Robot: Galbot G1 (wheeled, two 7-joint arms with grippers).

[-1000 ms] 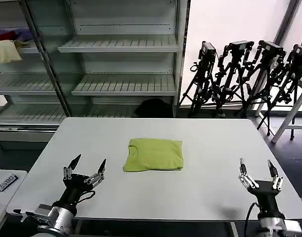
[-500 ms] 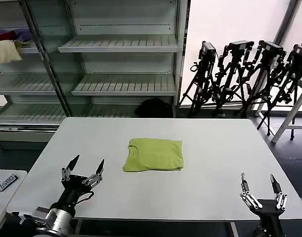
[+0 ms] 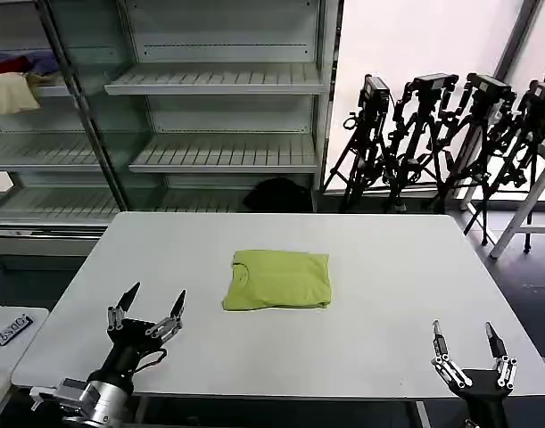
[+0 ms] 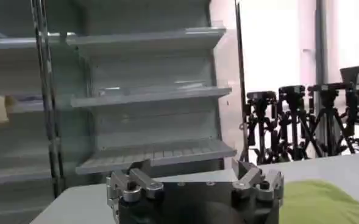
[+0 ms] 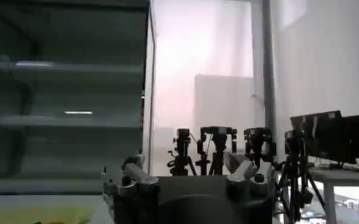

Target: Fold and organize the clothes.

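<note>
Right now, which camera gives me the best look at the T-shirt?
The head view: the T-shirt lies there whole, folded into a rectangle mid-table, between and beyond both open pincers. The left wrist view catches one green corner of it at the frame edge; the right wrist view shows a dim yellowish strip behind the pincer body.

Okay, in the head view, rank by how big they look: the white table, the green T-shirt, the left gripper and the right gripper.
1. White table, largest by far.
2. Green T-shirt, folded at the table's middle.
3. Left gripper and right gripper: both open at the near edge, too alike to rank.
</note>
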